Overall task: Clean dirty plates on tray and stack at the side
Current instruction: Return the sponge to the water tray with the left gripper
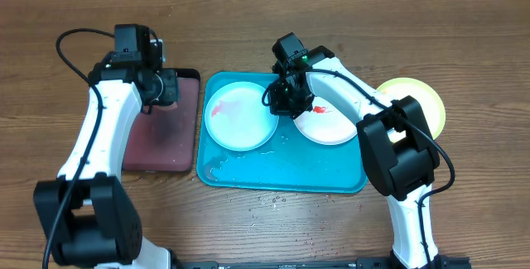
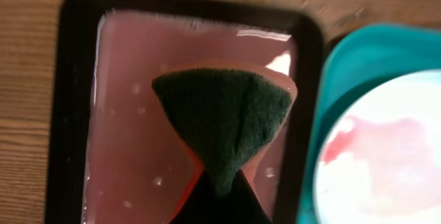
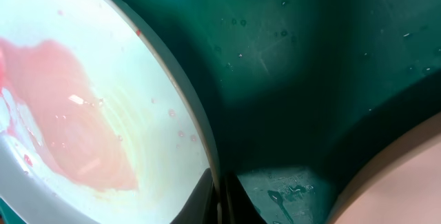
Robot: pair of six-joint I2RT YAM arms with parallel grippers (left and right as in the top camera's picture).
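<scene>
The light blue plate [image 1: 240,118] with a pink sauce smear lies at the left of the turquoise tray [image 1: 281,174]. My right gripper [image 1: 286,99] is shut on this plate's right rim; the right wrist view shows the rim [image 3: 200,134] pinched between the fingers [image 3: 222,200]. The white plate [image 1: 330,124], with a red smear, lies at the right of the tray, and its edge shows in the right wrist view [image 3: 406,176]. The yellow-green plate [image 1: 418,103] sits on the table right of the tray. My left gripper [image 1: 161,87] is shut on a dark green sponge [image 2: 224,114].
A black-rimmed pinkish tray [image 1: 166,141] lies left of the turquoise tray, and the left gripper [image 2: 220,193] holds the sponge above its wet floor [image 2: 131,127]. Water droplets lie on the turquoise tray's floor [image 3: 310,58] and on the table by its front edge.
</scene>
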